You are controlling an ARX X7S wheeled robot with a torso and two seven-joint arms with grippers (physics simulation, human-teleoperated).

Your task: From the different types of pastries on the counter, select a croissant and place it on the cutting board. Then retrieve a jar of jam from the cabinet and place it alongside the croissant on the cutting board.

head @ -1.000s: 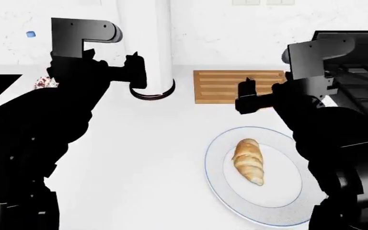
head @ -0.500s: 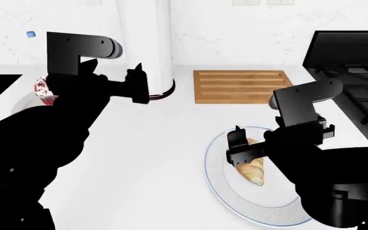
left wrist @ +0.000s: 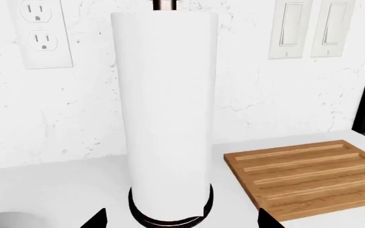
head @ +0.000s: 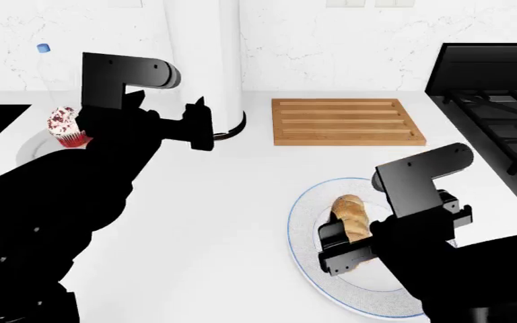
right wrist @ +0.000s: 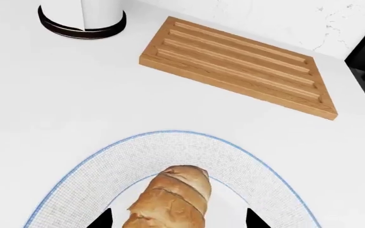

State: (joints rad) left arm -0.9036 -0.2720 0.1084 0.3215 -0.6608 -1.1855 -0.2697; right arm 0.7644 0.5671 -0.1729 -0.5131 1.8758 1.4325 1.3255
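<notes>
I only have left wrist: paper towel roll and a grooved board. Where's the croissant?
Observer: The croissant lies on a blue-rimmed plate, nearer the robot than the cutting board.
Operator: Right hand near it?
Observer: Yes. The right hand is low over the near end of the croissant, a fingertip on each side in the right wrist view.
Operator: Closed on it?
Observer: No, open, with clear gaps at the pastry.
Operator: Other pastries?
Observer: A red-wrapped cupcake stands behind the left arm.
</notes>
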